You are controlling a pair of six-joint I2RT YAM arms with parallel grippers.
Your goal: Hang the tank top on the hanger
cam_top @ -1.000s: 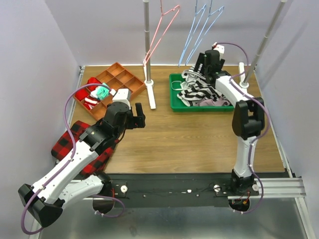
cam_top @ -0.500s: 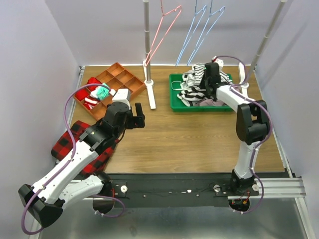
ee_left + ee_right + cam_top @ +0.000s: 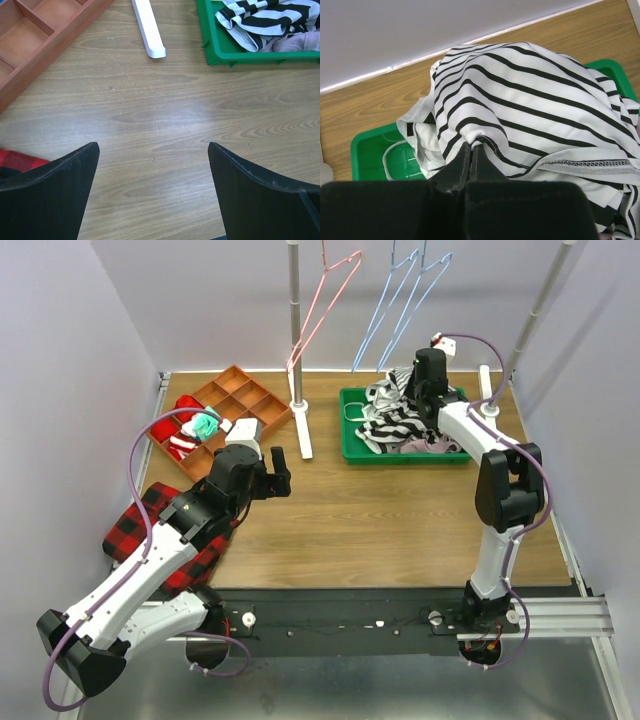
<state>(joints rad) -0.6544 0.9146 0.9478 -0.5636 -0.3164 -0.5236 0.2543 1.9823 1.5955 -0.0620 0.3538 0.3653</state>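
Note:
The tank top [image 3: 520,95], white with thin dark stripes, is bunched on top of the pile in the green tray [image 3: 367,150] at the back right. My right gripper [image 3: 472,145] is shut on a fold at its near edge, and the cloth humps up beyond the fingertips. From above, that gripper [image 3: 414,390] sits over the tray's back part with the tank top [image 3: 392,390] beside it. The pink-red hanger [image 3: 322,310] hangs from the rail at the back centre. My left gripper [image 3: 152,145] is open above bare table, also seen mid-left from above [image 3: 280,468].
The green tray [image 3: 350,435] also holds a bolder black-and-white garment [image 3: 385,425] and a mauve one [image 3: 425,445]. Light blue hangers [image 3: 400,300] hang right of the pink one. A rack post [image 3: 295,320], an orange organizer [image 3: 240,405] and red plaid cloth [image 3: 150,530] stand left.
My right gripper went from open to shut, pinching the tank top's fold, and shifted a little over the tray. The left arm has stayed still.

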